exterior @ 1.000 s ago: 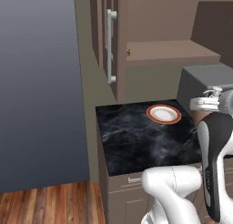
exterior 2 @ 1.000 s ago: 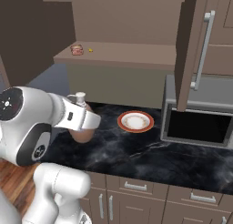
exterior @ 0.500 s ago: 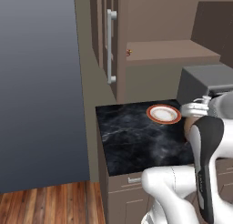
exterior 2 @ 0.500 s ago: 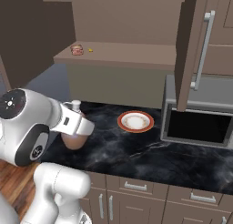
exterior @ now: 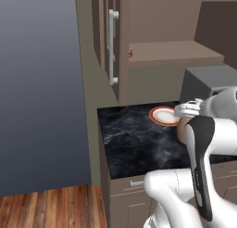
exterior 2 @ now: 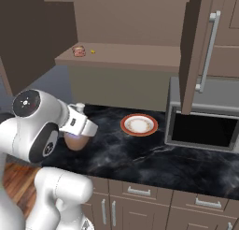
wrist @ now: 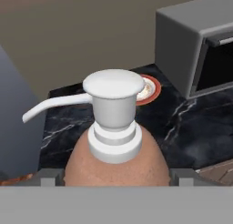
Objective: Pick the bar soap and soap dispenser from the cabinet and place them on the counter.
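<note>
Your gripper holds the soap dispenser by its rounded belly, jaws wide, above the counter's left end; expect rigid, slick, top-heavy plastic.

place: kitchen | cues: cabinet, counter, microwave, plate

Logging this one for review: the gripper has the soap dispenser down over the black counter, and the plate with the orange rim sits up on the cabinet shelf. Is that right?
Not quite. The plate with the orange rim sits on the black counter, beside the microwave, not on the cabinet shelf; the right base view shows it. The gripper does have the soap dispenser down over the counter.
</note>
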### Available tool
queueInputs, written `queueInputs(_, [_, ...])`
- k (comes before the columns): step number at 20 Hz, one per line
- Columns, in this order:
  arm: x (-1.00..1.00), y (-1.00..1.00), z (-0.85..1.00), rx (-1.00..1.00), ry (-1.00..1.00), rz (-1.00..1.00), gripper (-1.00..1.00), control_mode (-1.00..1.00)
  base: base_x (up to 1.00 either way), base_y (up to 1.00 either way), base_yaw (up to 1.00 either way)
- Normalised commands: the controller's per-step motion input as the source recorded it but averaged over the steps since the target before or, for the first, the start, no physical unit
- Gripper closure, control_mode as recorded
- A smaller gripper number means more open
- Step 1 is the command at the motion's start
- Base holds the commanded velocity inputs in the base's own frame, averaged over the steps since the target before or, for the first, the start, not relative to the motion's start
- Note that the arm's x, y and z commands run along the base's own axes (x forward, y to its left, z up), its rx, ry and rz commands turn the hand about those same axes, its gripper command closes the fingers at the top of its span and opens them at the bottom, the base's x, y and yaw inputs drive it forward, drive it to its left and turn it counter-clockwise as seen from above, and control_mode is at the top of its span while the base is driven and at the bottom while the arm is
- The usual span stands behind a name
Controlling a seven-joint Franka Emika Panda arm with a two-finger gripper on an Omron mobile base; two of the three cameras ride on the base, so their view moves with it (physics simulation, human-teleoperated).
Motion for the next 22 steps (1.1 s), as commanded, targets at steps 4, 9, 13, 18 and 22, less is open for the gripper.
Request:
queueInputs(4, [0.55,0.16,-0.35,-0.05,-0.17,0.00,1.00,-1.00,0.00,0.00,0.00])
queueInputs(9, [0.40,0.15,-0.52,-0.05,-0.17,0.00,1.00,-1.00,0.00,0.00,0.00])
queueInputs(13, [0.41,0.11,-0.64,-0.07,-0.20,0.00,1.00,-1.00,0.00,0.00,0.00])
queueInputs(18, [0.40,0.06,-0.65,-0.06,-0.20,0.00,1.00,-1.00,0.00,0.00,0.00])
queueInputs(22, [0.34,0.13,-0.67,-0.06,-0.21,0.00,1.00,-1.00,0.00,0.00,0.00])
